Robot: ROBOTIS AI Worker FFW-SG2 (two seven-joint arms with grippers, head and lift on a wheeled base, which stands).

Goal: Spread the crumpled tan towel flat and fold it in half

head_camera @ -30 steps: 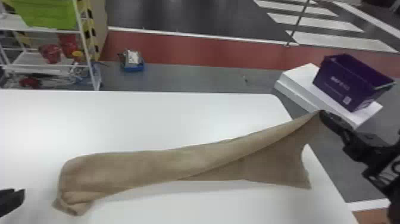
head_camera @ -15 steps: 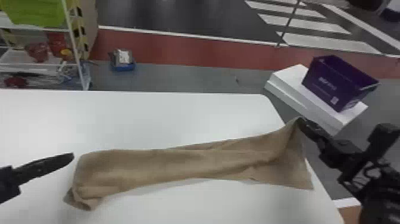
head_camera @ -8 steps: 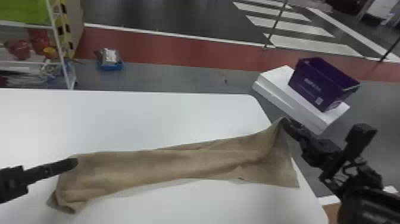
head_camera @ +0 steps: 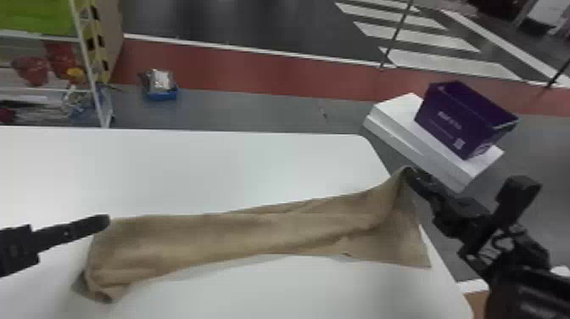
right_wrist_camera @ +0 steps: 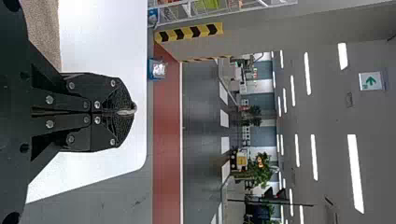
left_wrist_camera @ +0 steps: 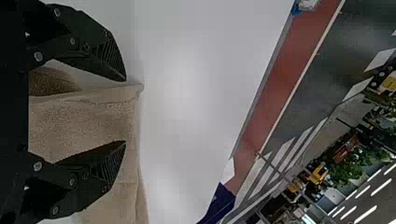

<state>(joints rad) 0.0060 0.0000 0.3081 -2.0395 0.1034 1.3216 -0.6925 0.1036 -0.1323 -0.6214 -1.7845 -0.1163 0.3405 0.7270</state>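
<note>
Head view, nearest first: tan towel (head_camera: 237,237) lies lengthwise across the white worktop (head_camera: 212,169), still a long narrow strip, not spread flat. Its left end is bunched, with a small crumpled fold at the near corner. Near side is uneven; some loose cloth hangs in a flap by the worktop's right edge.

My left gripper (head_camera: 107,221) is at the towel's left end, on the upper corner. Left wrist view has its two fingers (left_wrist_camera: 109,56) well apart, tan cloth showing between and beyond them; nothing gripped.

My right gripper (head_camera: 408,173) is at the worktop's right edge, holding up the towel's far right corner. Right wrist view shows its fingers (right_wrist_camera: 122,128) closed together, no cloth visible at the tips. Cloth slopes down from there to the worktop.

Past the right edge, on the grey floor: white box (head_camera: 394,111), purple bin (head_camera: 445,121) on top of it. Past the far edge, toward the left: blue tray (head_camera: 163,95) with a silvery item (head_camera: 161,79) in it. Left of that, white rack (head_camera: 94,91) with a green bin (head_camera: 38,17) up top, red containers (head_camera: 32,70) below.

Farther out, red floor strip (head_camera: 254,68), then dark floor with white crossing stripes (head_camera: 420,38).
</note>
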